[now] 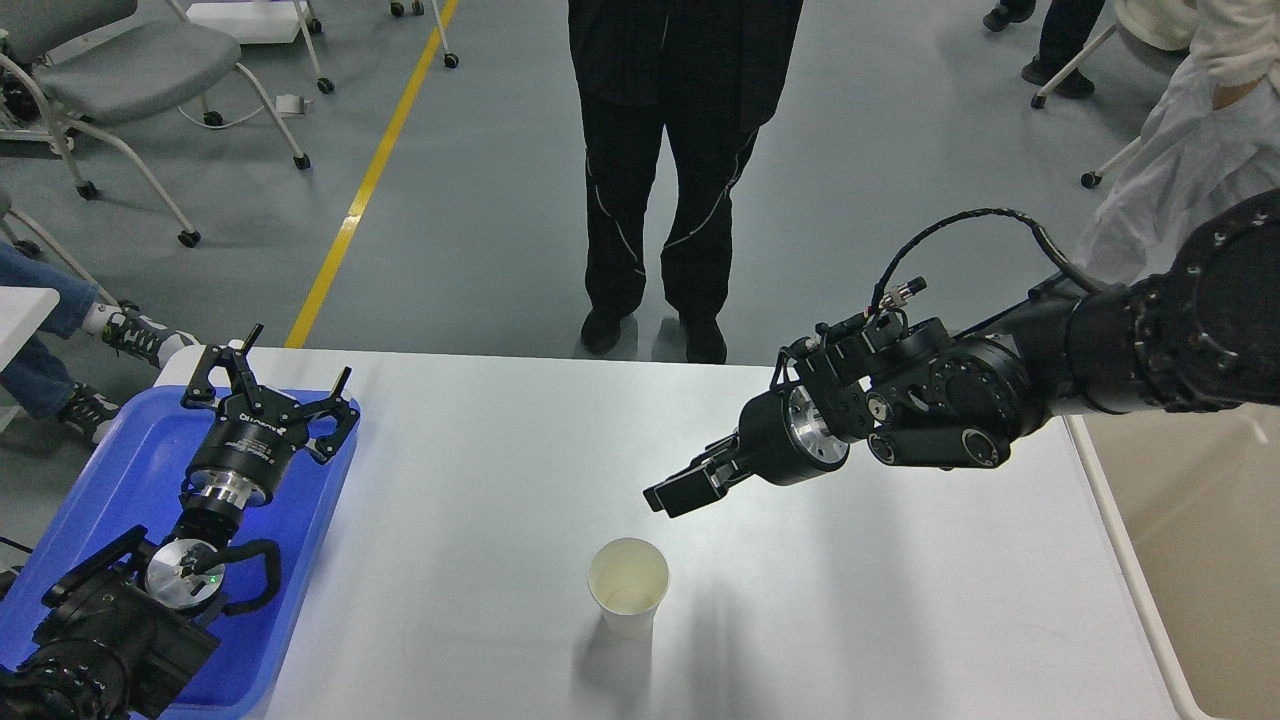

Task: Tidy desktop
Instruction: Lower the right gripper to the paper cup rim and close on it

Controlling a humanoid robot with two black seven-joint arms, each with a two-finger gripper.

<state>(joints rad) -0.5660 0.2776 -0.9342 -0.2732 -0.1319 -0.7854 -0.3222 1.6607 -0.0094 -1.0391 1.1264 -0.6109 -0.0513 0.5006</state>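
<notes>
The white desktop (860,600) fills the lower part of the head view. An empty white paper cup (628,586) stands upright on it, near the front middle. My right gripper (668,497) hangs just above and behind the cup, a little to its right, pointing down and left; its fingers lie together and hold nothing. My left gripper (275,385) is open and empty over the blue tray (120,460) at the desktop's left end.
A beige bin (1200,540) stands off the desktop's right end, partly behind my right arm. A person in black trousers (660,170) stands just beyond the far edge. Chairs and other people are further back.
</notes>
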